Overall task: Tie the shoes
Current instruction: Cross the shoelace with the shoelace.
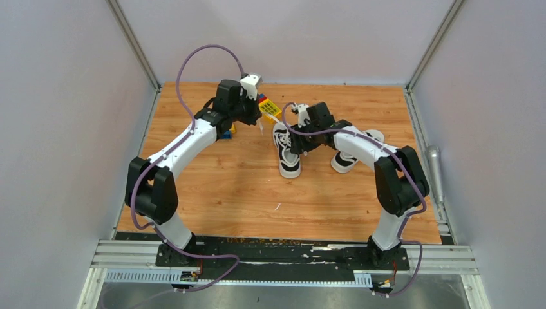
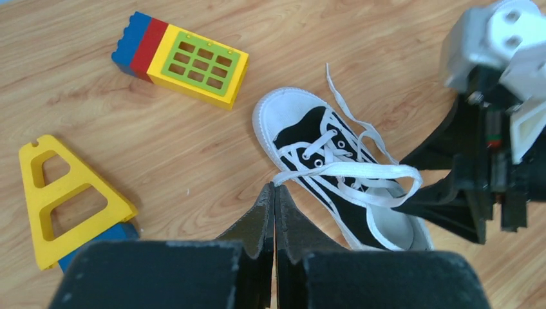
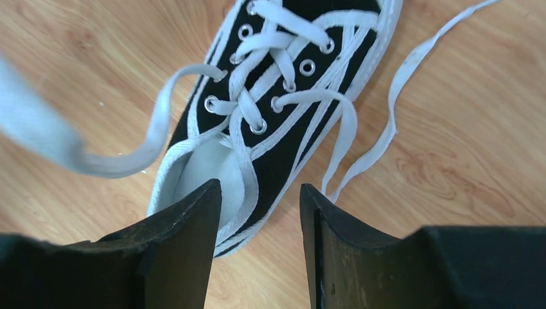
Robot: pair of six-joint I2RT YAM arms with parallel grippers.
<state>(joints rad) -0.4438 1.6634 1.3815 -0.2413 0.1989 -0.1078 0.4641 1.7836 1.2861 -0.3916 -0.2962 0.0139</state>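
Observation:
One black canvas shoe with white toe cap lies mid-table, toe pointing away, laces loose. It also shows in the left wrist view and in the right wrist view. My left gripper is shut on a white lace and holds it stretched across the shoe; it sits left of the shoe in the top view. My right gripper is open and empty, low over the shoe's heel opening. The second shoe lies to the right, partly hidden by my right arm.
A yellow, green, red and blue toy block lies beyond the shoe's toe. A yellow triangular block on a blue one lies to the left. A grey metal cylinder lies off the table's right edge. Side walls enclose the table.

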